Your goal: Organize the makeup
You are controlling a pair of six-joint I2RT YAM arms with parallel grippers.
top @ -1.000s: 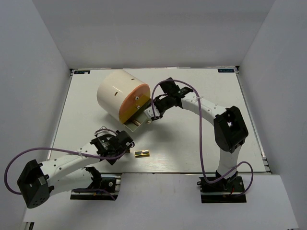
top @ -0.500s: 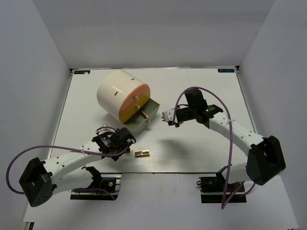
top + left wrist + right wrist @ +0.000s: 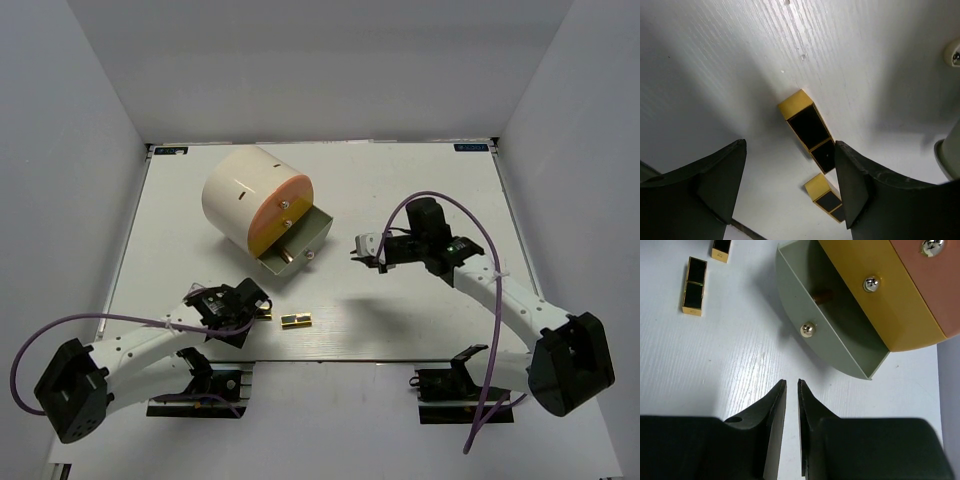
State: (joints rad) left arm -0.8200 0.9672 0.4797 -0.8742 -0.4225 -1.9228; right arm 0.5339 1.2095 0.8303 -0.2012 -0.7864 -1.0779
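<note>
Wide-open left gripper straddles a gold-and-black case by the near edge.

The small square-section gold-and-black case [image 3: 807,130] lies flat on the white table [image 3: 450,200], close to its near edge and left of its middle. A second gold-and-black case [image 3: 826,196] lies just beside it toward the same edge, not touching it. In the left wrist view the first case's long axis runs on a slant between the two fingers of the left gripper [image 3: 790,147], which is spread wide, holds nothing, and hangs right above it. A close would probably catch the narrow sides slightly askew, so a small wrist turn looks wise. This arm is plainly the nearer. The right gripper [image 3: 791,382] is pinched to a narrow slit and holds nothing. It hangs well apart toward the right edge, facing the pulled-out grey-green drawer [image 3: 840,352] of the cream cylinder with the orange face [image 3: 235,190].
</note>
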